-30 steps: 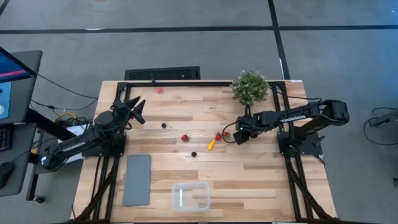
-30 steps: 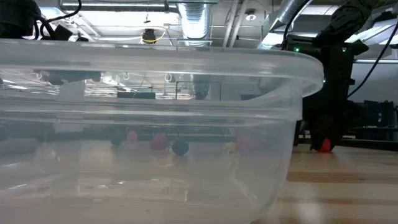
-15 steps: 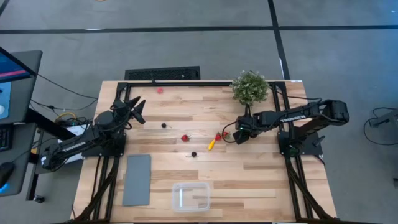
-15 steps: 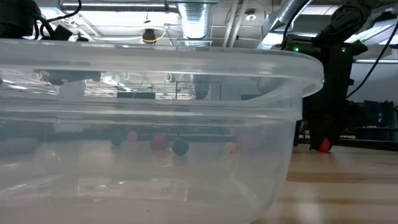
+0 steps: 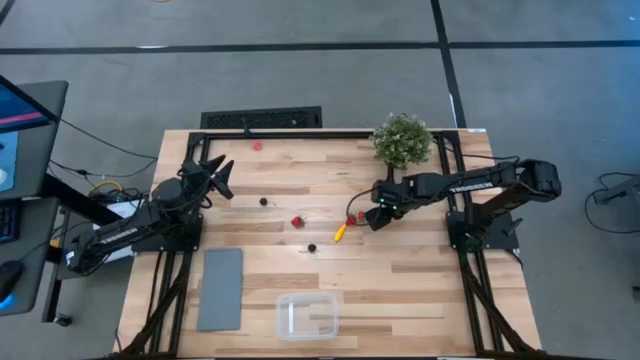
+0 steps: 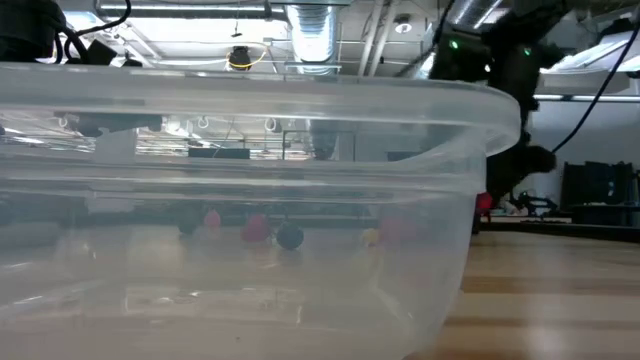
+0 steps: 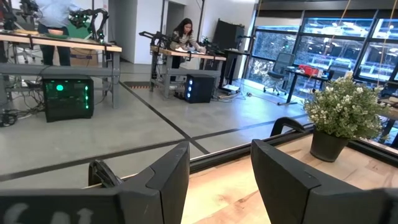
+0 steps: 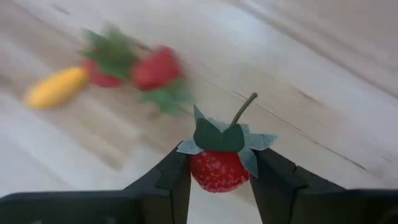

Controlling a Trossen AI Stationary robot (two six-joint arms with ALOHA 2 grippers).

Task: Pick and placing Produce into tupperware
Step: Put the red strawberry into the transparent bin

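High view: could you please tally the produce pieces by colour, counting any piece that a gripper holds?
Red strawberries: 4, three loose and one in the jaws of the right gripper
Yellow piece: 1
Black berries: 2
Total: 7

Overhead, table-level (behind tupperware [image 6: 240, 200]), wrists
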